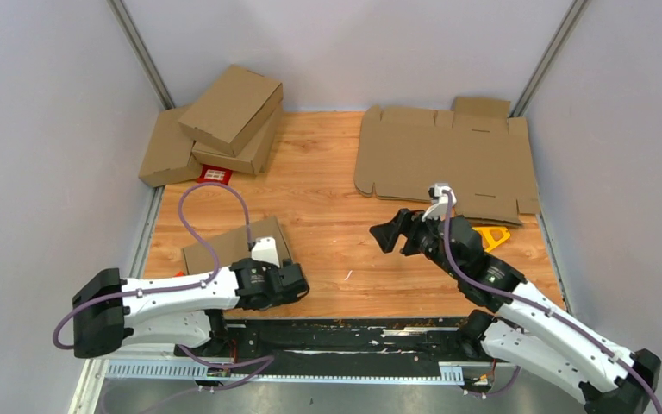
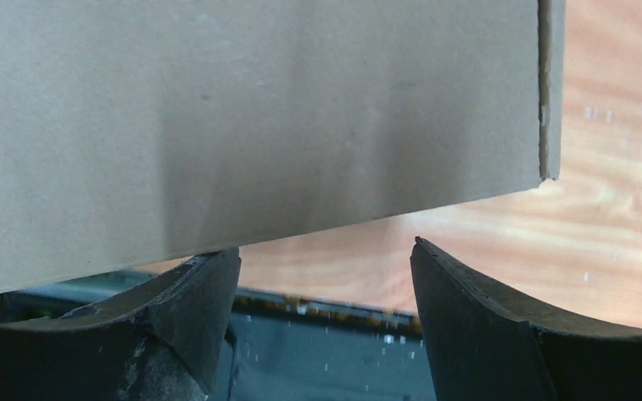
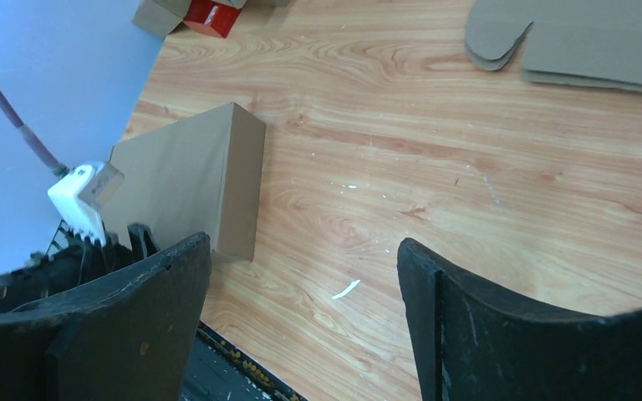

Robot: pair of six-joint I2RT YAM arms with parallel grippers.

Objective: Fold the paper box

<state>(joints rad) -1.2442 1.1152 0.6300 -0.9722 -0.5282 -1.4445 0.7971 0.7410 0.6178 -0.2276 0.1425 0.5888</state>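
At the table's (image 1: 327,224) near left lies the folded paper box (image 1: 215,248), both arms' jaws spread empty.

From high behind the near edge we look down on the whole worktop (image 1: 327,172). Our left wrist camera sits close against the paper box (image 2: 251,125) by the near-left corner; our right wrist camera, farther back, faces left and shares that box and corner.

No text can be read; the white marks on the red object (image 1: 214,174) are too small.
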